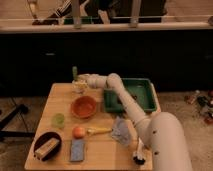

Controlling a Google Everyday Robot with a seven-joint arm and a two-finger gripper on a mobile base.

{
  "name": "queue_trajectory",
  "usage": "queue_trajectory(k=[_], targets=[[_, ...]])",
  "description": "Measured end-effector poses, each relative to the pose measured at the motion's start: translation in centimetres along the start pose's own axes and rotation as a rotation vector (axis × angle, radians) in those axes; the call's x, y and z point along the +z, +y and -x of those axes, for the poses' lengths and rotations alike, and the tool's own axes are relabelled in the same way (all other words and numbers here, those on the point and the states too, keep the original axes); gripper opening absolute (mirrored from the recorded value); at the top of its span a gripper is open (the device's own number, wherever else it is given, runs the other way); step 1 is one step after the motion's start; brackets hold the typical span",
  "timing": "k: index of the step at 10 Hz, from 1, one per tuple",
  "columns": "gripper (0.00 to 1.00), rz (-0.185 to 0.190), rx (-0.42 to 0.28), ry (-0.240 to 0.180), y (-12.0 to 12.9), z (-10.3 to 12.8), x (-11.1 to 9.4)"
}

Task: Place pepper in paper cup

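Camera view: a light wooden desk (107, 150) stands before a dark wall, with a ledge and railing above. On it sit an orange bowl (84, 106) near the centre, a green tray (145, 100) at 3 o'clock of the bowl, a translucent green cup (59, 120) at 8 o'clock, and a dark bowl (47, 146) at the near-left corner. The white arm reaches across to the far-left edge, where the pincer (81, 80) sits at the pepper (75, 73). The pepper stands upright, long axis vertical, just above the paper cup (79, 87). Whether the pincer is wide or narrow cannot be told.
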Motion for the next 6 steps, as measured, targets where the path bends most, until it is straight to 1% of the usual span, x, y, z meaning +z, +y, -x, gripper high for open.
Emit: queue_trajectory(k=[3,4,6], targets=[[0.80,0.000,-0.002,-0.004,0.1,0.1,-0.3],[0.80,-0.004,-0.004,-0.006,0.1,0.2,-0.5],[0.80,-0.024,-0.010,-0.011,-0.1,0.4,-1.4]])
